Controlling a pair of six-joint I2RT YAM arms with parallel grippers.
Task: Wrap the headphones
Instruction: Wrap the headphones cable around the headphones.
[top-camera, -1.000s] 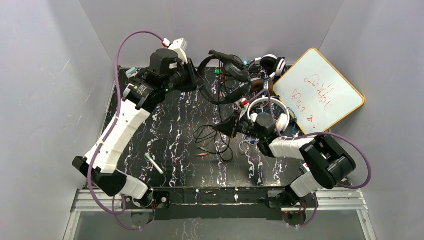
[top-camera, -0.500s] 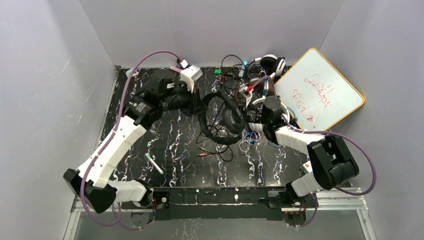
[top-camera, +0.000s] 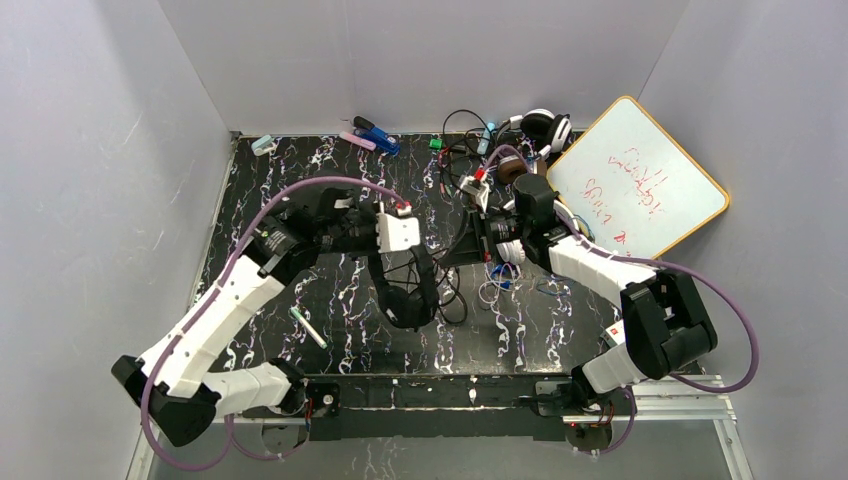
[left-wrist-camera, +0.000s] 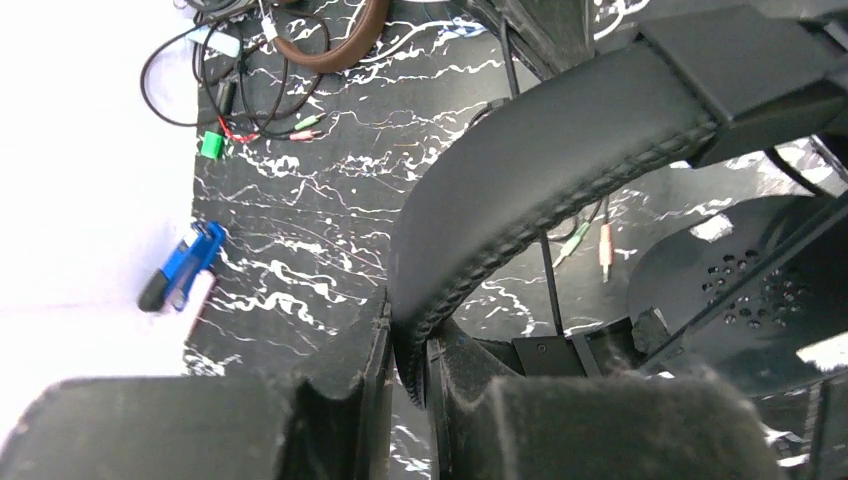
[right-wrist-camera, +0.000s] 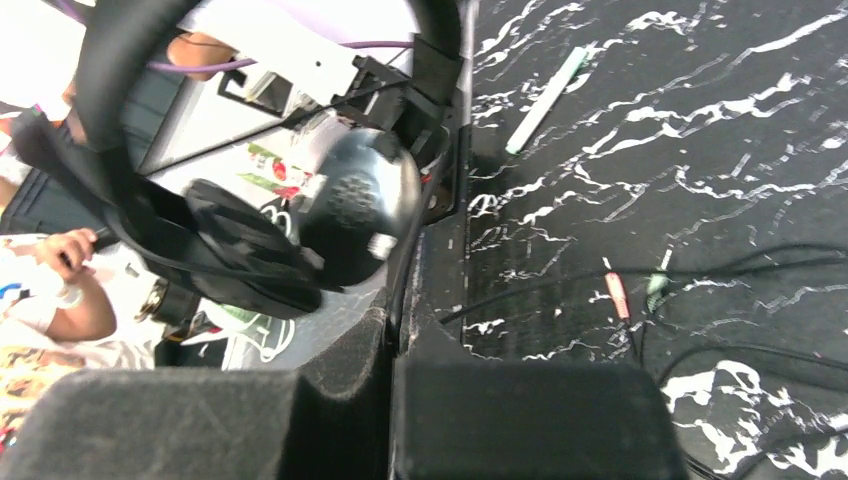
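My left gripper is shut on the padded headband of the black headphones, which hang over the middle of the table. In the left wrist view the stitched band sits pinched between the jaws of that gripper. My right gripper is just right of them, shut on their thin black cord, which runs up to the ear cup. The cord's loose part with its red and green plugs lies on the table. White headphones lie under the right arm. A pair with brown cups lies behind it.
A whiteboard leans at the back right, with black-and-white headphones and tangled cords beside it. A blue stapler and pink marker lie at the back edge. A pen lies front left.
The left arm has swung the black headphones down from the back of the table to its middle. The right gripper moved toward the back, then came a little way forward again, still shut.
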